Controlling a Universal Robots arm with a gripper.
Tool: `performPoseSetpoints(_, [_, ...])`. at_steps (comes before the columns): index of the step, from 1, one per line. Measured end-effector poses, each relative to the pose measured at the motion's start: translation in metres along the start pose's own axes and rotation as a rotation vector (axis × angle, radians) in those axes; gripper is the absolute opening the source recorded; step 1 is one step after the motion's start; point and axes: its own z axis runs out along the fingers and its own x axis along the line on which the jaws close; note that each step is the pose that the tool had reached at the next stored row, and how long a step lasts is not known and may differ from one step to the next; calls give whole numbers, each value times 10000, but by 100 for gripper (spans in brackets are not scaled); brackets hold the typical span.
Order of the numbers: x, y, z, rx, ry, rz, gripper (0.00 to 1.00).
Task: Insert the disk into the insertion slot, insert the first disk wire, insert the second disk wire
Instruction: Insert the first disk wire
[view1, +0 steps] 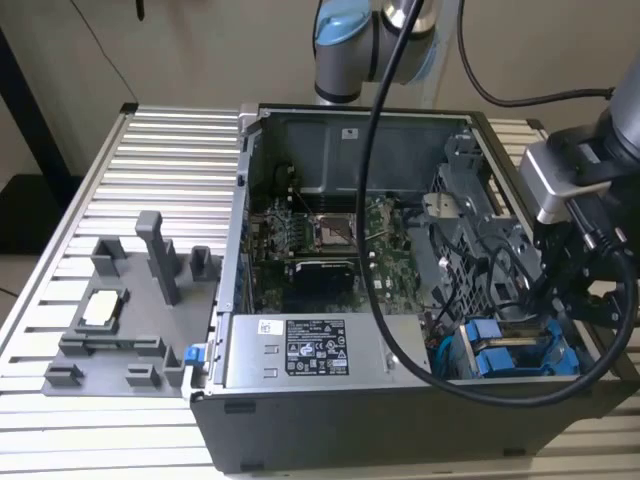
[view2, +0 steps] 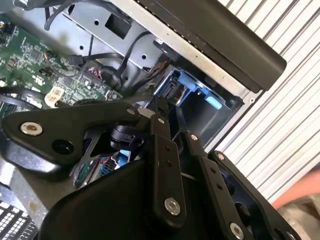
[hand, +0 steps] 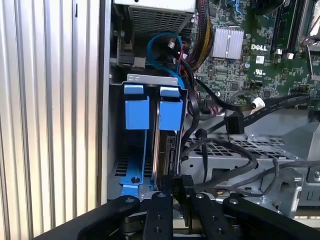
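The disk (hand: 168, 146) sits in the insertion slot of the drive bay (hand: 150, 80), its blue carrier tab (hand: 170, 114) pointing towards the power supply. Beside it lies a second blue carrier (hand: 136, 112). My gripper (hand: 178, 189) is at the disk's rear end, shut on a black wire connector (hand: 178, 182) pressed against the drive. In the second wrist view the fingertips (view2: 159, 109) meet just short of the blue carrier (view2: 186, 84). In the exterior view the gripper (view1: 548, 305) hangs over the blue carriers (view1: 497, 358) at the case's front corner, on that view's right.
The open computer case (view1: 300, 420) lies on a ribbed metal table (view1: 150, 150). The grey power-supply box (view1: 310, 350), the motherboard (view1: 330, 235) and loose black cables (hand: 235, 155) crowd the bay. A grey fixture block (view1: 130, 310) stands on the exterior view's left.
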Motion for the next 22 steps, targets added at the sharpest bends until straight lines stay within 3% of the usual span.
performPoseSetpoints(3, [2,1,14,-2,-41,164,19])
performPoseSetpoints(5, [4,-10,30,-54,-75,183,19])
performPoseSetpoints(12, [17,-136,82,-602,-99,247,19])
performPoseSetpoints(14, [19,-158,102,-707,-105,261,19])
performPoseSetpoints(18, [25,-159,142,-776,-117,292,19])
performPoseSetpoints(22, [28,-166,167,-810,-179,350,19])
